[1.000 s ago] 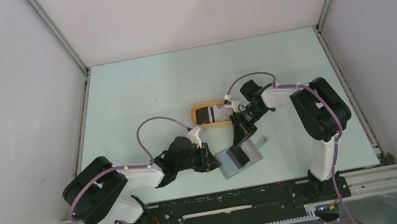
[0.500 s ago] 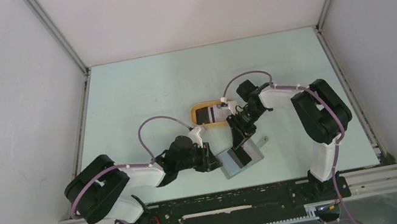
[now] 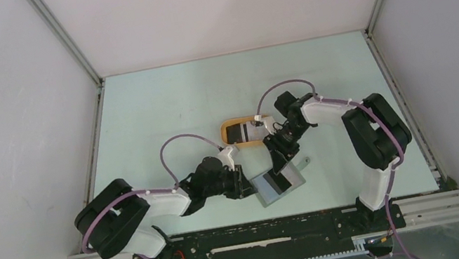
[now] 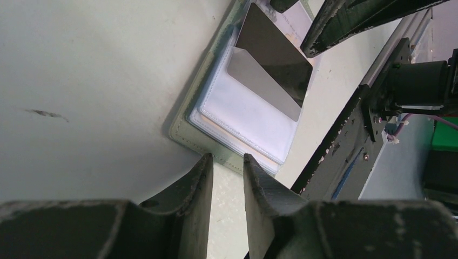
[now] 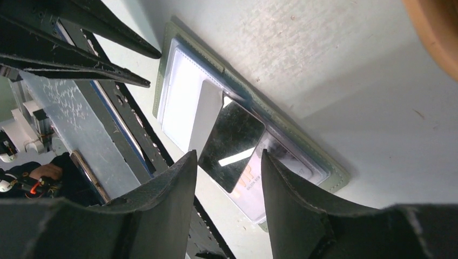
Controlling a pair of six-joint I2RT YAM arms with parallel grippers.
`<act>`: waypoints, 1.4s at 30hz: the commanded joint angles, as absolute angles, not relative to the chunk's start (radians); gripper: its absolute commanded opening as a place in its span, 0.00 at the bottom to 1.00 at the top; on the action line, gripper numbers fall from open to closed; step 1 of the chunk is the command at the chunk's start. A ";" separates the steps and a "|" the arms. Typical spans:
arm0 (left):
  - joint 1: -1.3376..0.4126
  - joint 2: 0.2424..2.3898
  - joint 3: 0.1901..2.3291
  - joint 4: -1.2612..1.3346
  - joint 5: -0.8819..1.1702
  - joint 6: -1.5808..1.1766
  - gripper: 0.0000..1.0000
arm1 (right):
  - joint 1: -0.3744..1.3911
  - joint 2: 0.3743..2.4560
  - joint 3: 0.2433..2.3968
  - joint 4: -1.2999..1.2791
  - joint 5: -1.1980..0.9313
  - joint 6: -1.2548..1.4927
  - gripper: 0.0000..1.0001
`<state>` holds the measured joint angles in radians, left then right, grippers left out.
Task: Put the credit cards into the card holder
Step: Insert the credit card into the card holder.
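The grey-green card holder (image 3: pixel 270 191) lies open near the table's front edge, its clear sleeves up. A black credit card (image 5: pixel 232 141) rests aslant on it, one end tucked into a sleeve; it also shows in the left wrist view (image 4: pixel 275 62). A whitish card (image 5: pixel 270 175) sits in a sleeve under it. My right gripper (image 5: pixel 228 159) is open, its fingers astride the black card without holding it. My left gripper (image 4: pixel 228 157) has a narrow gap with nothing in it, its tips at the card holder's (image 4: pixel 194 129) edge. Another black card (image 3: pixel 236 132) lies in the tray.
An orange oval tray (image 3: pixel 248 142) stands just behind the card holder, under the right arm. The black base rail (image 3: pixel 267 235) runs close along the card holder's near side. Grey walls enclose the table on three sides.
The right arm has shifted slightly, its gripper staying over the card holder. The black card and the left arm have not visibly moved.
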<state>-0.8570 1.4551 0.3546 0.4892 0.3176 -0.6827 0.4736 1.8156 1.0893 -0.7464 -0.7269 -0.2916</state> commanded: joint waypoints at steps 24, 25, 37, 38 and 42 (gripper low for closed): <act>-0.851 1.458 0.386 0.537 0.345 -0.695 0.31 | 0.513 1.847 1.117 -0.911 -0.712 -0.410 0.52; -0.851 1.459 0.386 0.538 0.345 -0.696 0.31 | 0.514 1.851 1.118 -0.909 -0.705 -0.406 0.52; -0.851 1.469 0.395 0.543 0.359 -0.693 0.31 | 0.546 1.873 1.118 -0.905 -0.697 -0.397 0.51; -0.851 1.469 0.396 0.543 0.360 -0.693 0.31 | 0.555 1.878 1.119 -0.906 -0.698 -0.396 0.51; -0.852 1.471 0.397 0.543 0.364 -0.692 0.31 | 0.591 1.902 1.138 -0.916 -0.705 -0.393 0.51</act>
<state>-0.8570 1.4654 0.3546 0.5083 0.3443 -0.6846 0.5518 1.8687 1.1065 -0.9142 -0.7147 -0.3897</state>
